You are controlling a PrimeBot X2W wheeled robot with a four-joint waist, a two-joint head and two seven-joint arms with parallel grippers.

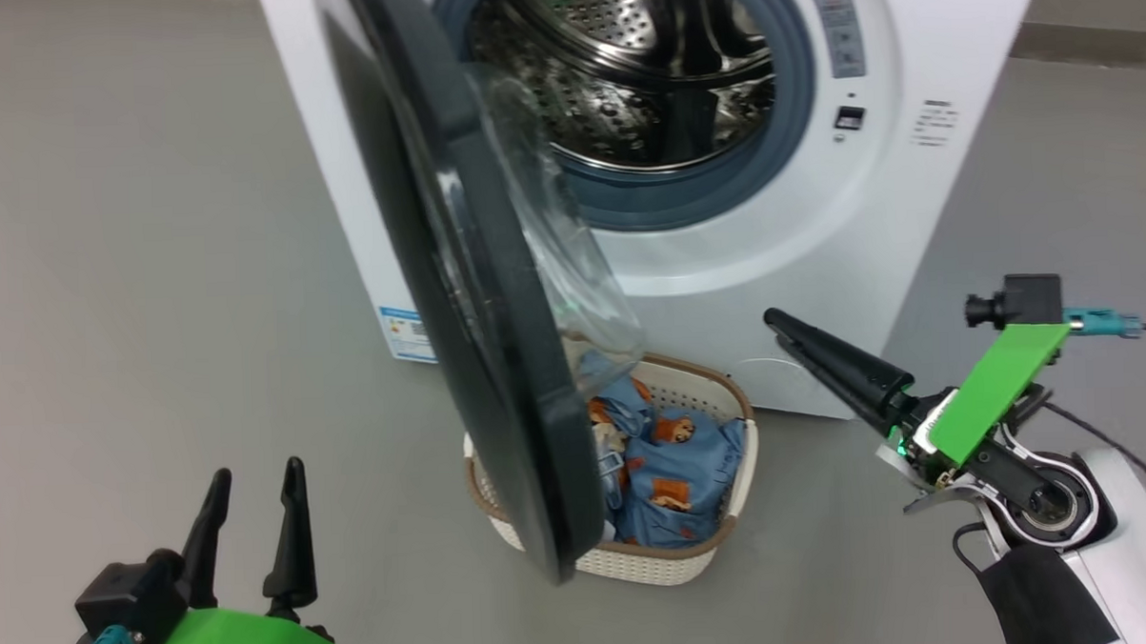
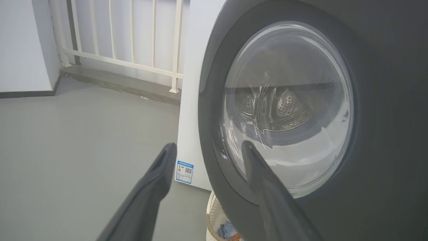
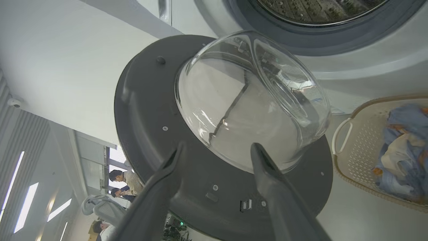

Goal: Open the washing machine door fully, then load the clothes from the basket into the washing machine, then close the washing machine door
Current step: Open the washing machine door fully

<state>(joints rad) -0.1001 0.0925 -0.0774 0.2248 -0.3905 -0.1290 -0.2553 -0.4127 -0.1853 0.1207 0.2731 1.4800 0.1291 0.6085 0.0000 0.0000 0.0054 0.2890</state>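
The white washing machine (image 1: 818, 237) has its black round door (image 1: 477, 297) swung out, edge-on to the head view, leaving the steel drum (image 1: 621, 63) exposed. On the floor in front of the machine sits the cream basket (image 1: 751, 449), partly behind the door, holding blue bear-print clothes (image 1: 674, 471). My left gripper (image 1: 256, 471) is open at the lower left, outside the door (image 2: 384, 100). My right gripper (image 1: 778, 326) is open, apart from the door's inner face (image 3: 147, 110), its fingers pointing at the glass bowl (image 3: 247, 100). Neither gripper holds anything.
Grey floor surrounds the machine. A white railing (image 2: 133, 33) and a low step stand behind the machine's left side, which carries a blue label (image 2: 184, 171). People (image 3: 127, 177) sit far off past the door. The basket (image 3: 354, 144) lies left of my right fingers.
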